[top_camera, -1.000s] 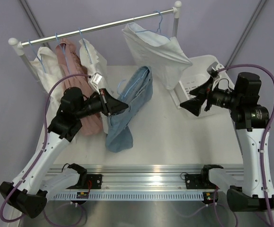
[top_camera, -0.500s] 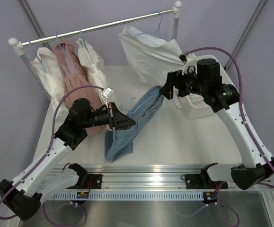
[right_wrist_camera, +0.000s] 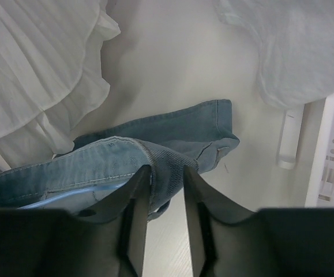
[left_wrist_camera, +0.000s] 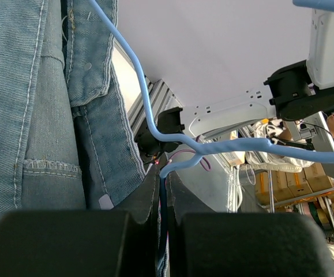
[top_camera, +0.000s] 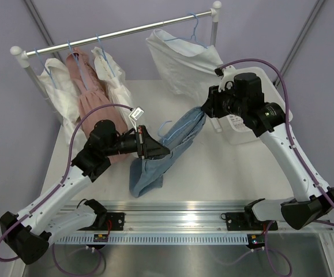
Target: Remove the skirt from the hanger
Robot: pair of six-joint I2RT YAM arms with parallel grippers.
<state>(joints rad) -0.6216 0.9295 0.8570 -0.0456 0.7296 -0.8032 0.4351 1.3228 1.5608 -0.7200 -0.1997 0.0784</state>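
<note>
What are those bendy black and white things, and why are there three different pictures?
They are two robot arms, bolted to a white table. Each ends in a two-finger pincer. The big picture comes from a camera above and behind them. The other two come from little cameras on the wrists, so each shows its own fingers close up. The left pincer is shut on a thin light-blue wire hanger. The right pincer is closing on the edge of the blue denim skirt on that hanger. A white plastic basket stands on the table, and behind is a metal rail with hanging clothes.
</note>
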